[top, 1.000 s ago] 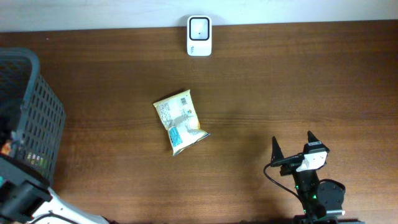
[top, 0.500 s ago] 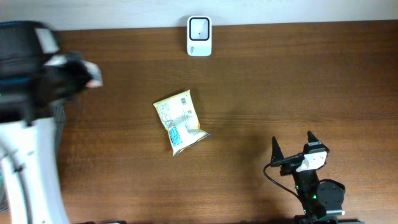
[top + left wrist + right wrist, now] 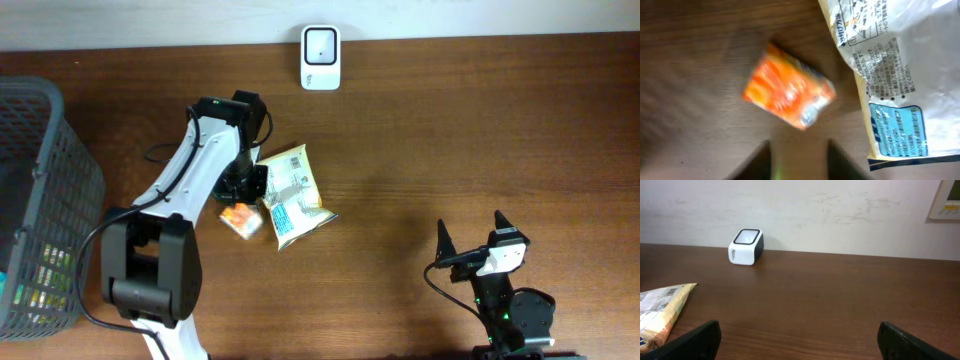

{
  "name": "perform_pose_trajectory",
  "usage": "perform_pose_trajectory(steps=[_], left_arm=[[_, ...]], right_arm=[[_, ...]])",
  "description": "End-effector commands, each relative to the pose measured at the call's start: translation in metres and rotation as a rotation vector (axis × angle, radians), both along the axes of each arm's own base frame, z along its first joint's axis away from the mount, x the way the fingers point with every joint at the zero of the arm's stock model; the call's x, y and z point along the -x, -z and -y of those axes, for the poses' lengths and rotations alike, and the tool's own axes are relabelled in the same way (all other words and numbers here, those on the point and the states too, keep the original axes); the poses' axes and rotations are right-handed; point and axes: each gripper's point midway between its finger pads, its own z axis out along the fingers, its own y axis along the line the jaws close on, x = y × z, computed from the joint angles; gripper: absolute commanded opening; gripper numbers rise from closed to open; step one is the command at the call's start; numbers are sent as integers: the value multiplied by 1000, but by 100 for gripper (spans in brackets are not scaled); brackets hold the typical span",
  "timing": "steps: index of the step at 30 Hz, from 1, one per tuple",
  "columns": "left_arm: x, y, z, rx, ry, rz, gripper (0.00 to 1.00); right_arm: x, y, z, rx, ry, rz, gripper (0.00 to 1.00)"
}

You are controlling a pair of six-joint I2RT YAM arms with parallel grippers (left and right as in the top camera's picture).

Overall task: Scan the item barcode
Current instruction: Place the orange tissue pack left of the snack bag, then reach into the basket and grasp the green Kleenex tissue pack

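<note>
A small orange packet [image 3: 238, 218] lies on the wooden table, just left of a yellow snack bag [image 3: 290, 195]. My left gripper [image 3: 244, 192] hovers just above and behind the packet. In the left wrist view the orange packet [image 3: 787, 97] is blurred, the yellow snack bag [image 3: 895, 75] shows printed text, and my left gripper [image 3: 799, 165] is open over bare wood. The white barcode scanner [image 3: 321, 58] stands at the table's far edge. My right gripper [image 3: 470, 232] rests open at the near right, far from both items. From its wrist view the scanner [image 3: 746, 246] faces upward.
A dark mesh basket [image 3: 45, 200] holding several packaged goods stands at the left edge. A wall runs behind the scanner. The snack bag's corner [image 3: 660, 305] shows at the left of the right wrist view, where the right gripper [image 3: 799, 340] spans bare wood.
My left arm swung from the basket to the table's middle. The orange packet now lies beside the yellow bag, and the left jaws have parted. The right arm has not moved.
</note>
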Motion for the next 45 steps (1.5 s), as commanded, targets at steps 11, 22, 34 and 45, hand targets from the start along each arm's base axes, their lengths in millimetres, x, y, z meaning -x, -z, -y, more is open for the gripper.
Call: perform_pose_trajectory(steps=[11,22,34,45], left_arm=[[-75,-309,-164,29,-705,946,87],[64,-150,-379,-308,-1431,535,85],[96,-35,-414,-374,-1414,389,68],[147,23,-433,-445,-1483,165,43]], right_arm=[[0,2,-1,-4,-5,-4,99],[0,2,-1,-4,-5,-4,99],[0,2,-1,-4,-5,-3,99],[0,2,-1,-4,-5,-4,99]])
